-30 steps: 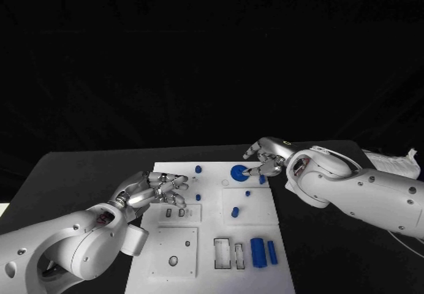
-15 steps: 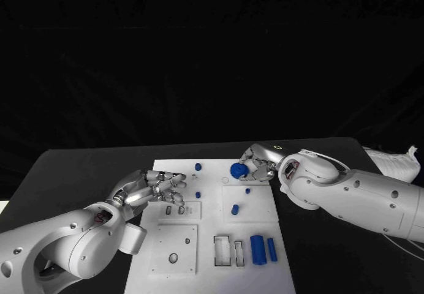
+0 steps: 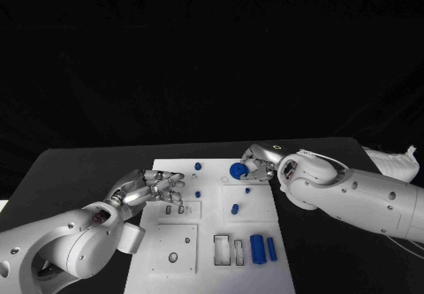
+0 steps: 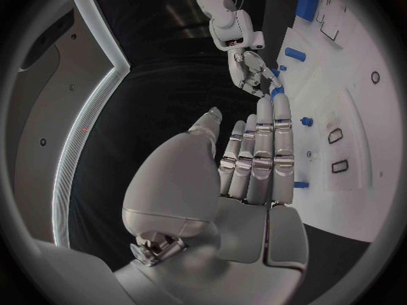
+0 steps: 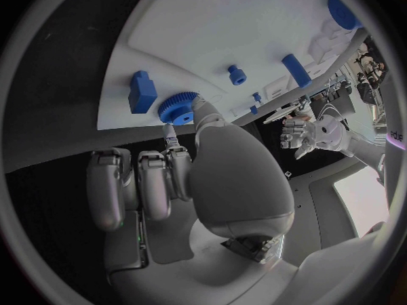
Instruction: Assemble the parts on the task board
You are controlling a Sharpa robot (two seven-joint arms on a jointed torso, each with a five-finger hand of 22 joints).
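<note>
The white task board (image 3: pixel 210 184) lies in the middle of the black table. At its far right corner my right hand (image 3: pixel 260 163) pinches a blue gear (image 3: pixel 238 170) between thumb and a fingertip; the gear (image 5: pixel 177 106) is tilted just above the board (image 5: pixel 220 27), next to a blue block (image 5: pixel 142 91). My left hand (image 3: pixel 154 187) hovers over the board's left edge, holding nothing. Its fingers (image 4: pixel 254 156) are stretched out side by side, with the thumb held apart.
Loose blue parts lie on the board: a small peg (image 3: pixel 198 166) at the far edge, two small pegs (image 3: pixel 197 195) (image 3: pixel 247 190), a short piece (image 3: pixel 235 210), and two bars (image 3: pixel 257 250) near the front right. Cut-out slots (image 3: pixel 222 252) sit beside them. A white object (image 3: pixel 394 162) lies at the table's far right.
My right hand has moved down a little and now holds the blue gear, which has tipped up from lying flat. The left hand has barely moved.
</note>
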